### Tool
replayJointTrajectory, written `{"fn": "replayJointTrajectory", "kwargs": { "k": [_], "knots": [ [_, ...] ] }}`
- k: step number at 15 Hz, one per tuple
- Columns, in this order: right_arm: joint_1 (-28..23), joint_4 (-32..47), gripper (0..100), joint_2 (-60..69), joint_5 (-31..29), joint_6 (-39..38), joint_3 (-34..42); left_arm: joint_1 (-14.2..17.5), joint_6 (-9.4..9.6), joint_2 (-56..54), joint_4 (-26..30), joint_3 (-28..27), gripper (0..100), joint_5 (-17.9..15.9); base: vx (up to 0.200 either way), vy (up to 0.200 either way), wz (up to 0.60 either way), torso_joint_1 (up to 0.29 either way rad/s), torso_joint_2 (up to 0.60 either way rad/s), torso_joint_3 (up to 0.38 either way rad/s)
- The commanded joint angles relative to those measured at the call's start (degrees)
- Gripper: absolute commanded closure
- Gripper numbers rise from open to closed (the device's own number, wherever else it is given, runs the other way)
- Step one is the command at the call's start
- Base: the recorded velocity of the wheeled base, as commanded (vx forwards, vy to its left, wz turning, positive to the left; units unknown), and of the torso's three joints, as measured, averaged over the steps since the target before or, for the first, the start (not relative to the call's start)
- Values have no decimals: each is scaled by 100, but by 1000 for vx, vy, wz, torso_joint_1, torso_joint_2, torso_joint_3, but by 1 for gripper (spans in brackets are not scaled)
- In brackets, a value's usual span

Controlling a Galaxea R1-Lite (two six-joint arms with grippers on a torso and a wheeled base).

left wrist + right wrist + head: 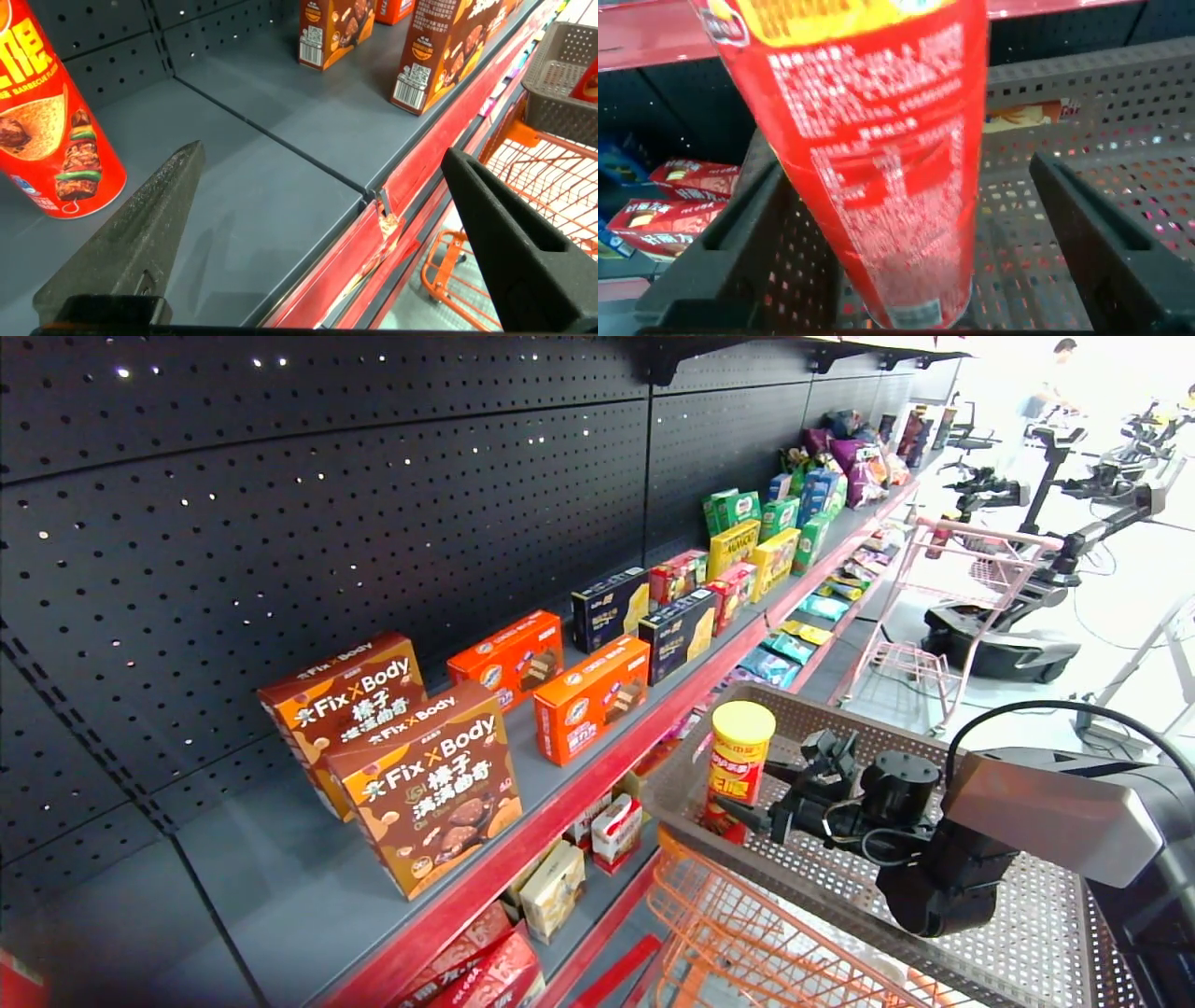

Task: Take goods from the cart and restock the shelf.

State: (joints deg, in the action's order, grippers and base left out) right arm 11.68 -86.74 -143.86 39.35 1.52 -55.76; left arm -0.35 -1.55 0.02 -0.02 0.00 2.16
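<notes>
A red can with a yellow lid point(740, 758) stands upright in the cart's grey perforated top basket point(943, 905). My right gripper point(766, 784) is open at its lower half, one finger on each side; the wrist view shows the can point(878, 159) between the fingers point(1106, 247) with small gaps. My left gripper point(322, 159) is open and holds nothing, hovering over a bare stretch of the grey shelf point(280, 159) near its red front edge. A second red can point(51, 112) stands upright on the shelf beside it.
Brown boxes point(425, 784), orange boxes point(590, 698) and more packs line the shelf point(271, 877) toward the far end. The cart's orange wire basket point(747, 943) hangs below the grey one. Lower shelves hold goods. A pink cart point(943, 597) stands farther down the aisle.
</notes>
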Motion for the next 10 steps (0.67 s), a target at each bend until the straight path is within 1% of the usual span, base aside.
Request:
{"fn": "replayJointTrajectory", "kwargs": {
  "k": [1, 6, 9, 10],
  "knots": [
    [36, 122, 0, 7, 2, 6, -190, 0, -3, -2, -6, 0, 0, 4, 0, 0, 0, 0, 0, 0],
    [159, 447, 0, -46, -6, 6, -620, 0, -3, -2, -6, 0, 0, 4, 0, 0, 0, 0, 0, 0],
    [265, 429, 0, -274, -6, 6, -893, 0, -3, -2, 2, 0, 0, 4, 0, 0, 0, 0, 0, 0],
    [300, 438, 100, -318, -6, 6, -972, 0, -3, -2, -6, 0, 0, 4, 0, 0, 0, 0, 0, 0]
  ]
}}
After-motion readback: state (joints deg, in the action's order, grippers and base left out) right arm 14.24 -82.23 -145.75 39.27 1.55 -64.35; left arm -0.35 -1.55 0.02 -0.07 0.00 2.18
